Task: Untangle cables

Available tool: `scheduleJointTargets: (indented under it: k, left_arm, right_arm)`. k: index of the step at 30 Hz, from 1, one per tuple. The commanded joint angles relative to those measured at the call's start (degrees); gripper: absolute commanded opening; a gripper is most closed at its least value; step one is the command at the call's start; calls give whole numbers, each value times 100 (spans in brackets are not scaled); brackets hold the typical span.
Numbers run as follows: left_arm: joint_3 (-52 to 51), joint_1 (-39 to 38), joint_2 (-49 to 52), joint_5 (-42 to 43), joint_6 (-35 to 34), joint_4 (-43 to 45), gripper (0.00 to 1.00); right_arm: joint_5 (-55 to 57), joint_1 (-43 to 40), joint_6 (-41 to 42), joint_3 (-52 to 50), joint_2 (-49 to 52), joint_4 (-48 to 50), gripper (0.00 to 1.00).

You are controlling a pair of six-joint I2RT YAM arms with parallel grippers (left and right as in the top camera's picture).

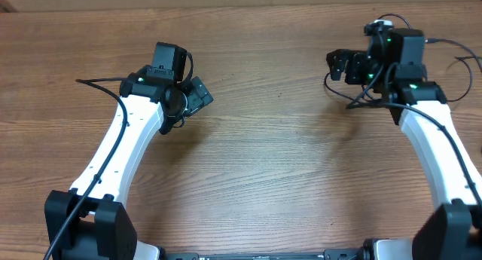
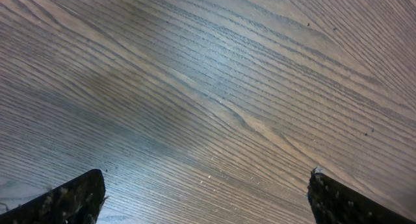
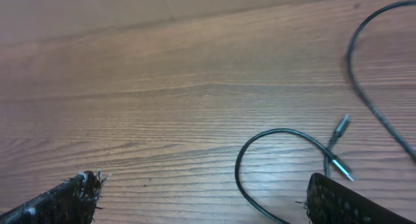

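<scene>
On the table, both arms are reaching away from their bases, elbows low. The left arm angles up and to the right, white link with a black wrist, and the left gripper points at bare wood. The right arm runs up the right side with its wrist bent inward, so the right gripper faces the table centre.

Left gripper: jaws spread wide, nothing between them, only wood grain below. Right gripper: also spread wide and empty, with scuffed, frayed black finger pads.

The cables lie on the table well below the right gripper, not touched. They are thin, glossy black round cords. One curls into an open loop. The other sweeps in a wide arc at the right edge of the right wrist view. Two small plugs with metallic tips sit close together between loop and arc.

From overhead, thin black lines show under the right wrist; I can't tell cables from arm wiring there.

The table is a matte wood-grain laminate with fine parallel lines.
</scene>
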Motion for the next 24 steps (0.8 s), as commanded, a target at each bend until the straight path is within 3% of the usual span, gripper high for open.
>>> scheduleJointTargets:
  k: [1,24]
  left_arm:
    - [22,-4,-13,17,-33,-7,100]
    - [22,-4,-13,17,-33,-7,100]
  right_arm:
    - [85,-57,17,146,-496,-131,100]
    - [1016,-94,66,144,-1779,-1672,98]
